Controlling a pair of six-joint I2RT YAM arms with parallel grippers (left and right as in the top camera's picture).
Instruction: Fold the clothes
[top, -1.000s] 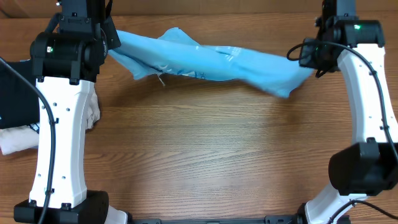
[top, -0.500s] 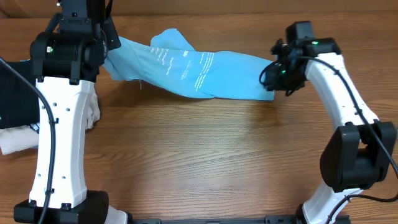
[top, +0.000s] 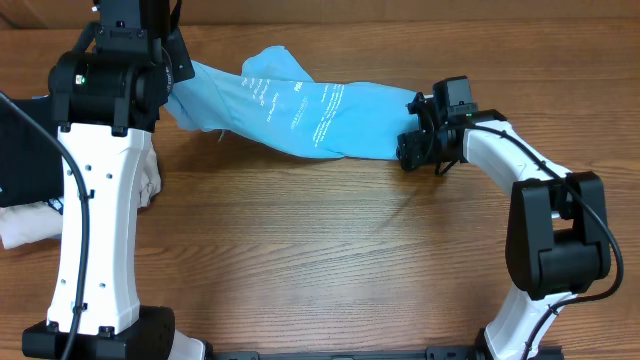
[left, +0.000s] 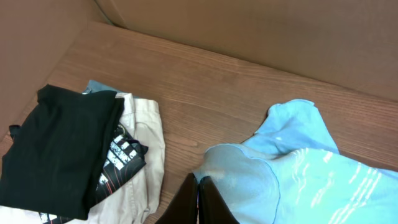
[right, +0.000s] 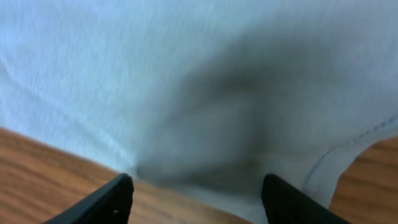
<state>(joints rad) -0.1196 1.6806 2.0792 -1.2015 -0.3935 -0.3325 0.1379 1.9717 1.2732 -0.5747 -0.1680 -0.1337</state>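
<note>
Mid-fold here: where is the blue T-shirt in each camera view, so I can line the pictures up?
Overhead: the blue T-shirt stretches across the upper middle, between the two arms.
Left wrist: lower right, its edge pinched in the shut left hand.
Right wrist: blurred and close, filling most of the frame above the open right hand.
Shared landmark: the brown wood table, seen in all three.
</note>
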